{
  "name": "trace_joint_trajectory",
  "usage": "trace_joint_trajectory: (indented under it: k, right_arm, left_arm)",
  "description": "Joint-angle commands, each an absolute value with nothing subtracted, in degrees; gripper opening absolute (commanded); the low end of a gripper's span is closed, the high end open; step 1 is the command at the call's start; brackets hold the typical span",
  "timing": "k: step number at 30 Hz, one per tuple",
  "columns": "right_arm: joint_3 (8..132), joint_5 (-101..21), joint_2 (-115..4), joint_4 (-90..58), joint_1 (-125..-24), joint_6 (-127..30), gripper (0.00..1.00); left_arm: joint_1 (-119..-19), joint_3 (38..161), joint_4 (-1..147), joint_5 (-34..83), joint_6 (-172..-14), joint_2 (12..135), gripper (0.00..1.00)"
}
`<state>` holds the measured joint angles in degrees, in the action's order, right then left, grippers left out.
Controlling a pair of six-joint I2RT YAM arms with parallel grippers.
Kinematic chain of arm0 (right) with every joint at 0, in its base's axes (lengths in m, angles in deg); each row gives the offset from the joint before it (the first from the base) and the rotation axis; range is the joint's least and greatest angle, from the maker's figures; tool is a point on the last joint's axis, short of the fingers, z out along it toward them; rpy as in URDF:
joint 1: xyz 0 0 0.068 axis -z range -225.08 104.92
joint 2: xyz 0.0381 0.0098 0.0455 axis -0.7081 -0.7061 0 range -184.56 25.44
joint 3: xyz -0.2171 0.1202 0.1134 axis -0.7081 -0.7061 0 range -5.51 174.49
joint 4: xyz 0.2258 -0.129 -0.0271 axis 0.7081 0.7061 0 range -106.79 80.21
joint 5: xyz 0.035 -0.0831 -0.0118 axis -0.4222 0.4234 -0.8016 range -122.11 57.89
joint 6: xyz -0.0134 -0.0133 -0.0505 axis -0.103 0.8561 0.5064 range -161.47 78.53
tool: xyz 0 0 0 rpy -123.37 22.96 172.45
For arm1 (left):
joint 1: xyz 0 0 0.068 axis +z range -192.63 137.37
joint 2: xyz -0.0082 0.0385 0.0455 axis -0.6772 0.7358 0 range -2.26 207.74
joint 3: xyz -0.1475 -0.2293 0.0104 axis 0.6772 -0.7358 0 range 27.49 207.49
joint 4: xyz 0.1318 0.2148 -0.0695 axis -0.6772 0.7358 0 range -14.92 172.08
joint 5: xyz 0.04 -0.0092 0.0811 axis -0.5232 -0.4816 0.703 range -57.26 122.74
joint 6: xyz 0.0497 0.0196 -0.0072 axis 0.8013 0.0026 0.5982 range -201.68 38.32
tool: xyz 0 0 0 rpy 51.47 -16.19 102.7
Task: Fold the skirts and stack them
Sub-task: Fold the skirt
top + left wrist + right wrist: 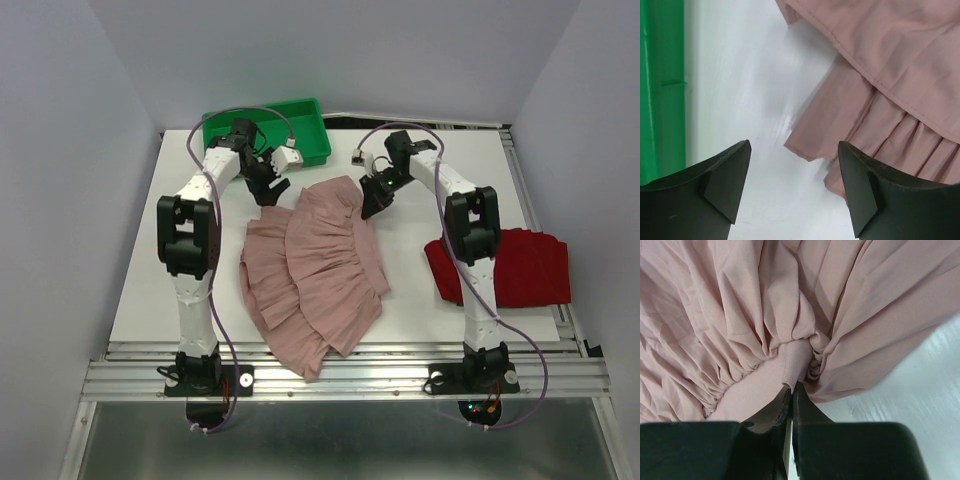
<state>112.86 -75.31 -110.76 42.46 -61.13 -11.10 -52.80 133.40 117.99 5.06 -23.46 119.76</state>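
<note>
The dusty pink ruffled skirt (315, 265) lies spread in the middle of the table, hem toward the left. My right gripper (372, 207) is at its far right corner, shut on the waistband (792, 362); the cloth (740, 305) bunches toward the closed fingertips (791, 390). My left gripper (268, 190) is open and empty at the skirt's far left corner; in the left wrist view a ruffle corner (805, 147) lies on the table between and just past the fingers (795, 185). The dark red skirt (515, 265) lies folded at the right edge of the table.
A green plastic tray (300, 125) stands at the back of the table, just behind the left gripper; its wall fills the left edge of the left wrist view (660, 75).
</note>
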Motion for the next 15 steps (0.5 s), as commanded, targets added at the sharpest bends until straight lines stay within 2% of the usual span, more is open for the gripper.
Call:
trace_joint_trajectory:
  k: [1, 10, 13, 15]
  right_arm:
    - [112.4, -75.4, -106.2, 39.6, -61.0, -9.5, 0.01]
    - [104.5, -78.9, -101.2, 34.4, -61.0, -6.2, 0.01]
    - [103.5, -80.3, -100.2, 33.6, -61.0, -5.3, 0.01]
    - [102.5, -81.0, -99.8, 33.3, -61.0, -4.3, 0.01]
  left_arm:
    - [-53.5, 135.2, 118.1, 3.3, -23.1, 121.7, 0.82]
    - [-54.1, 130.2, 123.0, 2.7, -18.9, 123.5, 0.83]
    - [-54.1, 127.7, 123.6, 2.8, -18.1, 122.2, 0.77]
    - [-54.1, 124.3, 122.1, 3.9, -18.9, 120.6, 0.64]
